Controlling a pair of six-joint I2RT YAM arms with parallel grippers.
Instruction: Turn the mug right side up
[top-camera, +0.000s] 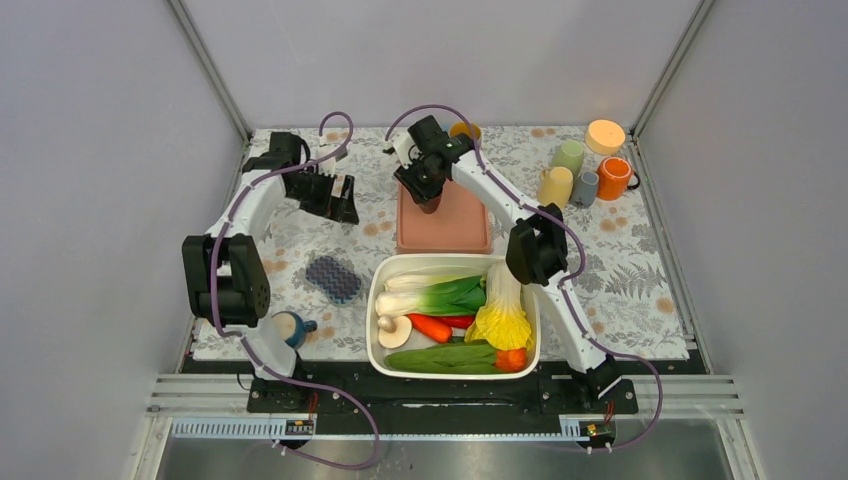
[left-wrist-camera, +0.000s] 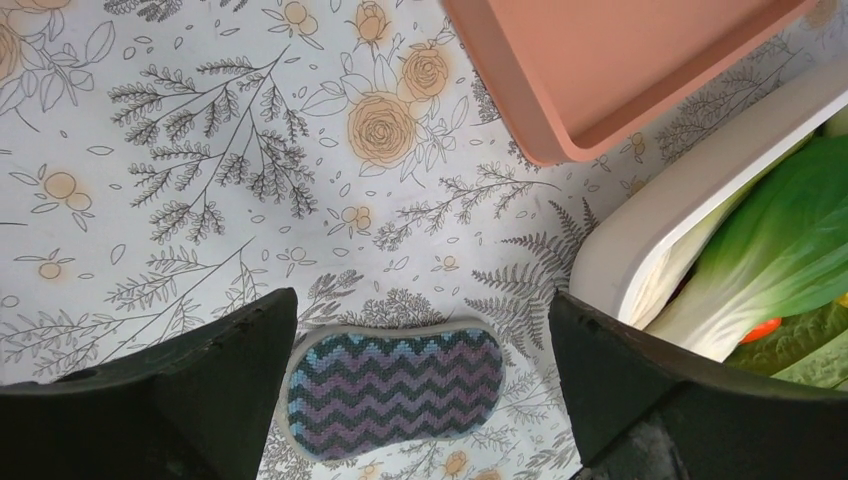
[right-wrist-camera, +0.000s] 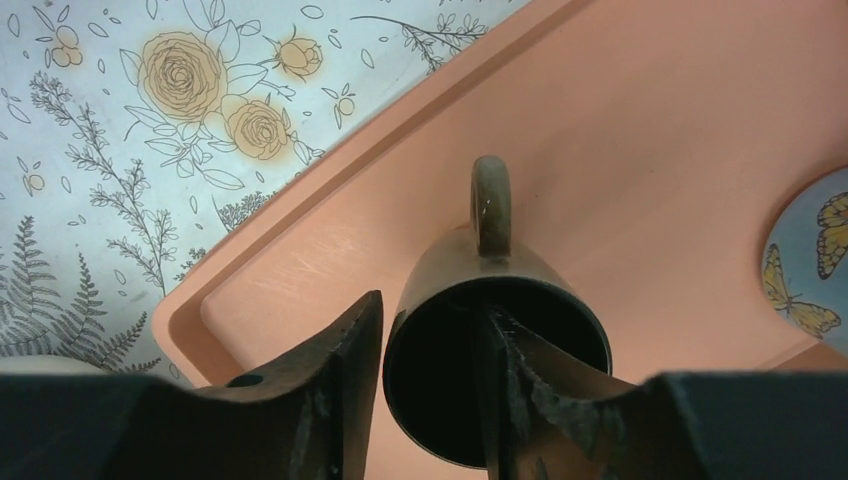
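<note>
A dark brown mug (right-wrist-camera: 480, 265) stands on the pink tray (right-wrist-camera: 650, 150) with its mouth up toward the wrist camera and its handle (right-wrist-camera: 490, 205) pointing away. My right gripper (right-wrist-camera: 432, 305) straddles the mug's near wall: one finger is outside on the left, the other is inside the mug, and the jaws are not pinched on the wall. In the top view the right gripper (top-camera: 428, 192) is over the mug (top-camera: 430, 204) at the tray's (top-camera: 450, 225) far end. My left gripper (top-camera: 345, 205) is open and empty, hovering above the tablecloth left of the tray.
A zigzag sponge (left-wrist-camera: 395, 385) lies below my left gripper (left-wrist-camera: 422, 298). A white tub (top-camera: 385, 275) of vegetables sits in front of the tray. Several mugs (top-camera: 585, 187) stand at the back right. A blue mug (top-camera: 290, 328) sits near the left arm's base. A butterfly coaster (right-wrist-camera: 815, 255) lies on the tray.
</note>
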